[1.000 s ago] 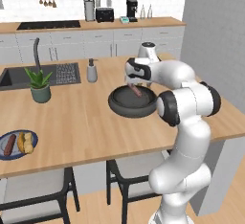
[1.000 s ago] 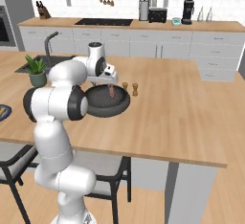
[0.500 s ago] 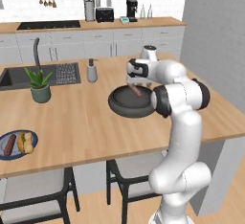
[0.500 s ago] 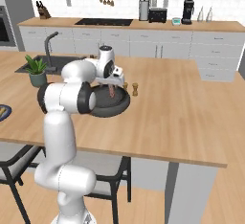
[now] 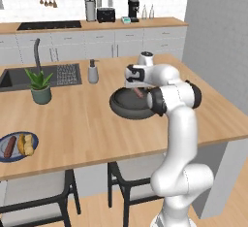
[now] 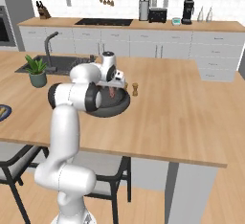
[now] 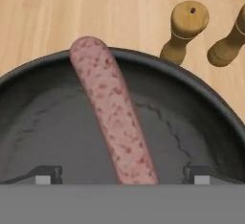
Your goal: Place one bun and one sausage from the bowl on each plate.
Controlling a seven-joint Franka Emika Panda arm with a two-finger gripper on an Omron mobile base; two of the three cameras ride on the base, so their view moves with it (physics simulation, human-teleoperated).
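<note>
The dark bowl sits in the middle of the wooden island, and one pinkish sausage lies in it, leaning up against the far wall. My gripper hangs just above the bowl, open, with a fingertip on each side of the sausage's near end and not touching it. The hand points down into the bowl above the sausage. No bun can be seen in the bowl. A blue plate at the island's front left holds a sausage and a bun.
Two wooden shakers stand just beyond the bowl; one of them is to its right. A potted plant, a soap bottle and the sink are at the back left. A plate edge shows at the left border.
The hand has come down a little closer over the bowl and the elbow has swung inward. The jaws have stayed open and the sausage has not moved.
</note>
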